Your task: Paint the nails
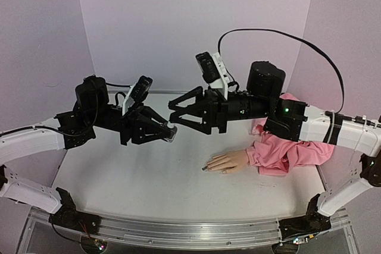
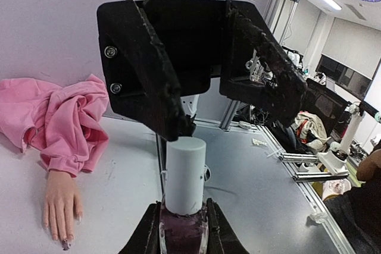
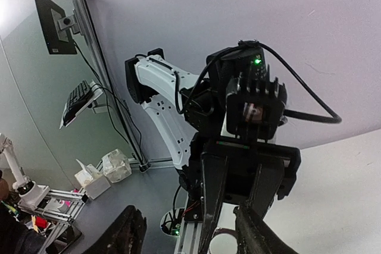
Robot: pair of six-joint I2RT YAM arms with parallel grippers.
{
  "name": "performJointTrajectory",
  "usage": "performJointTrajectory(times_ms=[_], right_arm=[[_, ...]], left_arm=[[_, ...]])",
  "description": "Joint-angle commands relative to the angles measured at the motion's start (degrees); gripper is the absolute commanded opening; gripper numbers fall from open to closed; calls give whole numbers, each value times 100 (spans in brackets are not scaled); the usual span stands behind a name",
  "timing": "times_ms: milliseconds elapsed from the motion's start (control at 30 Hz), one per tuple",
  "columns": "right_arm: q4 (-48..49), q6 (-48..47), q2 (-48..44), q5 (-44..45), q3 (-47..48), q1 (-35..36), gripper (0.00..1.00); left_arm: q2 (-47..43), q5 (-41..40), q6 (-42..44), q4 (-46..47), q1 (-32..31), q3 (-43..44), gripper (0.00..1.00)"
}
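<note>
The left gripper (image 1: 168, 132) is clamping the polish bottle (image 2: 184, 237) in mid-air, while the right gripper (image 1: 178, 113) is facing its white cap (image 2: 186, 173) with jaws spread, holding nothing. The bottle is carrying dark polish and sitting capped. The mannequin hand (image 1: 229, 160) is lying palm-down on the counter (image 1: 131, 176). One of the nails (image 2: 64, 243) is possibly showing dark, the rest looking pale, so most painting is remaining

White table (image 1: 137, 176); pink sleeve (image 1: 292, 150) crumpled at right; dark polish bottle (image 2: 185, 194), white cap; lilac backdrop (image 1: 196, 22).
</note>
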Motion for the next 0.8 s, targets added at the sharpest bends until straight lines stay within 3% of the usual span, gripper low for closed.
performJointTrajectory(times_ms=[0, 200, 567, 700, 767], right_arm=[[646, 186, 233, -407, 133, -9, 49], [662, 218, 475, -576, 282, -9, 43], [697, 234, 402, -503, 183, -4, 5], [685, 290, 377, -299, 129, -5, 0], [664, 347, 355, 25, 94, -4, 0]], left_arm=[[50, 454, -163, 306, 13, 364, 0], [80, 523, -151, 324, 11, 396, 0], [60, 363, 31, 332, 13, 293, 0], [-66, -146, 271, 333, 13, 139, 0], [-183, -919, 436, 332, 13, -18, 0]])
